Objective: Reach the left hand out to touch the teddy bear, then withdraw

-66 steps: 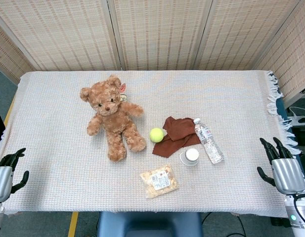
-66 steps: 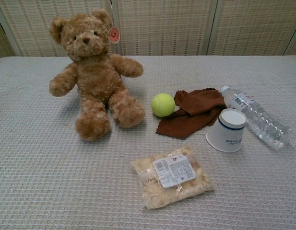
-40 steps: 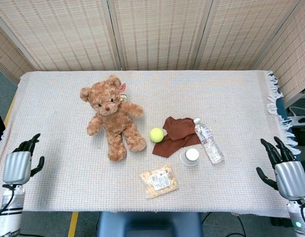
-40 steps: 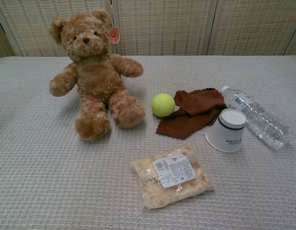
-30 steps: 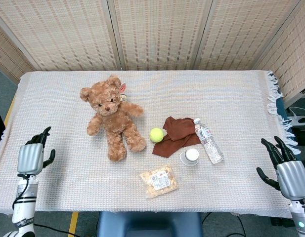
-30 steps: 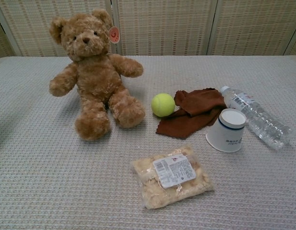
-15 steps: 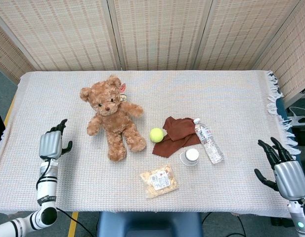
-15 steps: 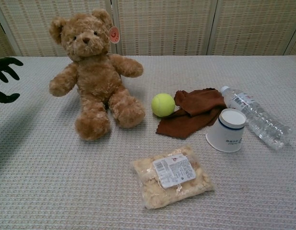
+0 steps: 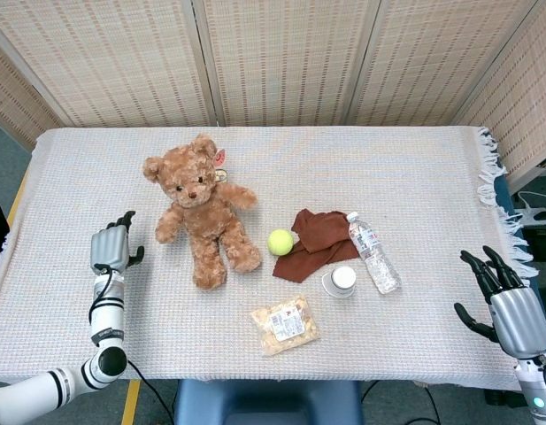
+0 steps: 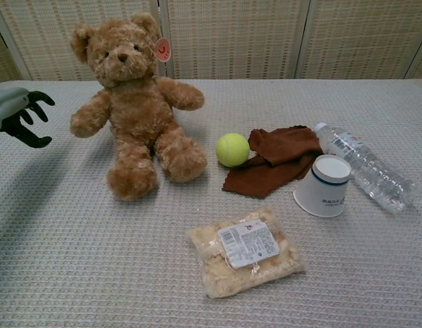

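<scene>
Still short of contact: left robot hand (image 9: 111,247) held open and empty beside the teddy bear (image 9: 198,207) seated on the surface (image 9: 405,168), reach unfinished, touch and withdrawal left; right robot hand (image 9: 507,305) open, idle.

The worktop (image 9: 414,177) is covered by a pale woven cloth with a fringe along its far right edge. A brown teddy bear (image 9: 200,208) sits on it, just right of the left hand (image 9: 111,248) and apart from it. Farther from that hand lie a yellow tennis ball (image 9: 280,242) touching a crumpled brown cloth (image 9: 314,240), then an upside-down paper cup (image 9: 340,281) and a clear water bottle (image 9: 372,252) on its side. A sealed snack bag (image 9: 286,325) lies nearer the front edge.
</scene>
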